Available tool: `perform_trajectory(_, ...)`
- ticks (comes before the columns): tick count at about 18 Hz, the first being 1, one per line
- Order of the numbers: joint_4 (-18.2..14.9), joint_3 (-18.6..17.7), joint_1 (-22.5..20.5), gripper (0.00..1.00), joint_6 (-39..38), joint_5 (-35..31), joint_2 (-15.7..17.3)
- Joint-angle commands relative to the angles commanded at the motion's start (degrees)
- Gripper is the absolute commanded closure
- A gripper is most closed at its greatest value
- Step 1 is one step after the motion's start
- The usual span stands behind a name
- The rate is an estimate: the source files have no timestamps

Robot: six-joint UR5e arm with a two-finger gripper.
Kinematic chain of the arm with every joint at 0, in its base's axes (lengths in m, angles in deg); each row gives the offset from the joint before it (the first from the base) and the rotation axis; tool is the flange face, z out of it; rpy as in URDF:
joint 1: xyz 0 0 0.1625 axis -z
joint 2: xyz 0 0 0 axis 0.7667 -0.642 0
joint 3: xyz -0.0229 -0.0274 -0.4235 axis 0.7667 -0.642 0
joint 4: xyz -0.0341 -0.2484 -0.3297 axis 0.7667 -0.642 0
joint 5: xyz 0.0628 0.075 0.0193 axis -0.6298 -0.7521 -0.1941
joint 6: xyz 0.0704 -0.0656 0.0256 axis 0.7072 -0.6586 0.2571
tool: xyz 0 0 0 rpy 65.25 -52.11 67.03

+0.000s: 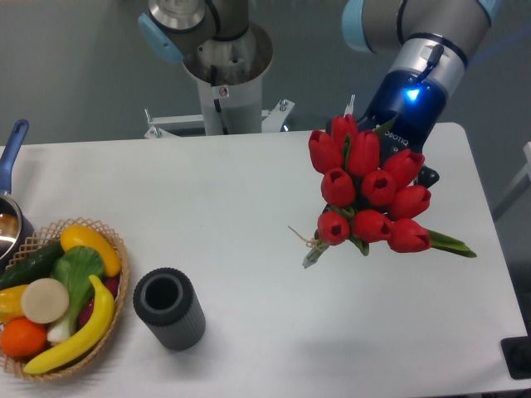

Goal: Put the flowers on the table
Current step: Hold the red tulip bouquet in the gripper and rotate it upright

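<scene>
At the tabletop's [207, 199] left edge we see a wicker basket [116, 311] holding a banana, an orange, a cucumber, a yellow pepper and other produce; beside it, near the front edge, a dark ribbed cylindrical holder [169, 308] stands open-topped, nothing visible inside. A pot [10, 217] peeks in at the left edge. Toward the right edge, the red tulip bunch [365, 196] hangs tilted over the tabletop, its blooms covering our gripper [421, 177], so we cannot tell how far its fingers are apart.
</scene>
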Motion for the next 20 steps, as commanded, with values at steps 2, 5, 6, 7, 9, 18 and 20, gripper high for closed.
perform_trajectory(2,0.0,-0.2,0.2,0.56,0.1,-4.6,0.7)
perform_trajectory(5,-0.1,-0.4,0.7,0.56,0.2,-10.4,1.2)
perform_trajectory(6,-0.1,-0.5,1.4,0.57,0.3,-12.2,1.3)
perform_trajectory(7,-0.1,-0.8,2.4,0.59,0.5,-16.3,1.5)
perform_trajectory(9,-0.1,-1.5,4.3,0.6,0.8,-21.5,1.6)
perform_trajectory(18,-0.1,-7.0,10.8,0.6,9.0,-43.3,0.8)
perform_trajectory(20,-0.1,-8.8,10.9,0.6,11.5,-45.5,0.6)
